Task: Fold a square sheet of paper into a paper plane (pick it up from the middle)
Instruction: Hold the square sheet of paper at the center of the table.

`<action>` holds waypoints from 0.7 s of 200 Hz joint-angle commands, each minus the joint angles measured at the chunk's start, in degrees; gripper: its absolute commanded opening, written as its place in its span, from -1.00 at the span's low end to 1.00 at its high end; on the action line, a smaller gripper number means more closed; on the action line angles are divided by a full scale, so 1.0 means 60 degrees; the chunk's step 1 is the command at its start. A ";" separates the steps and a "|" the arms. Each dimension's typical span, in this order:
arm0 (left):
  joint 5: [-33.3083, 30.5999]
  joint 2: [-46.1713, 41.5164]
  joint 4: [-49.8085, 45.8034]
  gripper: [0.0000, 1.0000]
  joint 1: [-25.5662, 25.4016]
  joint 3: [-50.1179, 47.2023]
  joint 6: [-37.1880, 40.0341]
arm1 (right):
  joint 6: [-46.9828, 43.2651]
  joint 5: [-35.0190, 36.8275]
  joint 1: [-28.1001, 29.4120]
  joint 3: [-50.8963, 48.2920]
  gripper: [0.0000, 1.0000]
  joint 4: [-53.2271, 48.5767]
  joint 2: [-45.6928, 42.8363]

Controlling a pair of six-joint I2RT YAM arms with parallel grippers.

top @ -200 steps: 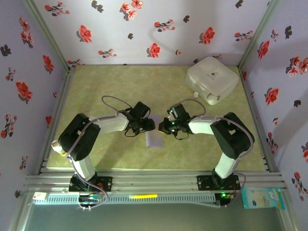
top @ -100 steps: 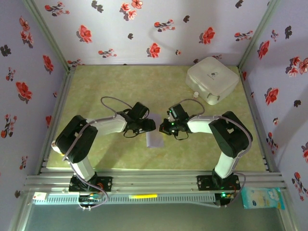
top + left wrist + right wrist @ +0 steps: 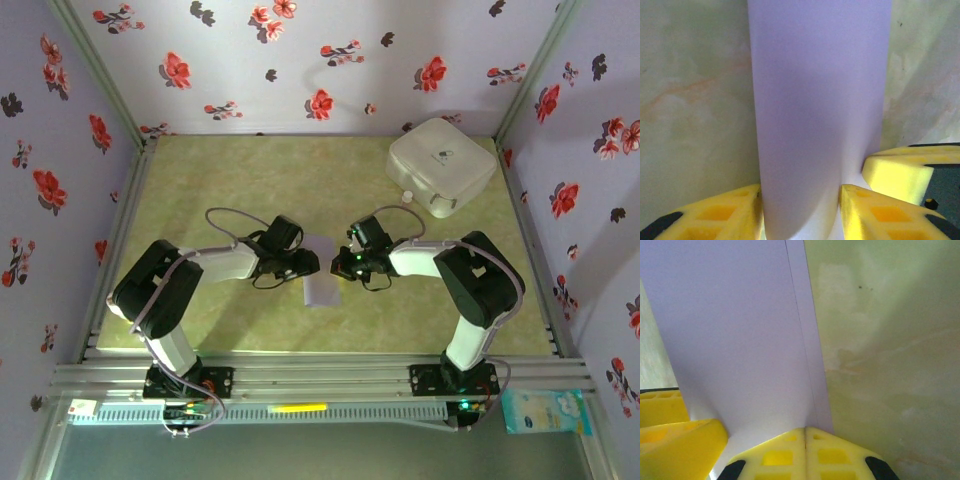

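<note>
On the green marbled desk [image 3: 200, 180] the square sheet of paper [image 3: 815, 100] bows between the half-closed left jaws (gripping or not is unclear), its edge clamped in the closed right jaws; squeezing that bulge risks an off-centre crease.

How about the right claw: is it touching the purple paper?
Touching. The right wrist view shows the right claw shut on the purple paper's edge.

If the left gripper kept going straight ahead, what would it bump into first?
The lavender paper sheet: it already sits between the left gripper's jaws. Just past it, probably the right gripper, though depth is unclear.
</note>
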 commanded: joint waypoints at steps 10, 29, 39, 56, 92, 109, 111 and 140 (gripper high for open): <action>0.0011 0.0008 0.0163 -0.16 0.0101 -0.0210 -0.0098 | -0.0084 0.0105 0.0037 -0.0003 -0.96 -0.0086 -0.0364; -0.0101 0.0030 0.0092 -0.16 0.0089 -0.0238 -0.0135 | 0.0045 -0.0776 -0.0159 -0.0066 -0.93 0.0824 -0.1108; -0.0176 0.0037 0.0104 -0.16 0.0101 -0.0268 -0.0176 | -0.0176 -0.0659 -0.0434 0.0122 -0.85 0.0253 -0.1618; -0.0198 0.0021 0.0106 -0.16 0.0096 -0.0300 -0.0193 | -0.0778 0.0075 -0.1017 0.0344 -0.79 -0.1167 -0.2445; -0.0372 -0.0014 0.0076 -0.15 0.0098 -0.0293 -0.0246 | -0.1253 0.0739 -0.1853 -0.0168 -0.80 -0.2044 -0.3654; -0.0456 0.0035 0.0010 -0.15 0.0101 -0.0262 -0.0259 | -0.1406 0.0890 -0.2004 -0.0260 -0.80 -0.2331 -0.3794; -0.0472 0.0042 -0.0007 -0.15 0.0101 -0.0256 -0.0270 | -0.1419 0.0882 -0.2025 -0.0272 -0.80 -0.2355 -0.3799; -0.0725 0.0154 -0.0370 -0.15 0.0083 -0.0101 -0.0222 | -0.1304 0.0708 -0.2047 -0.0365 -0.80 -0.2228 -0.3727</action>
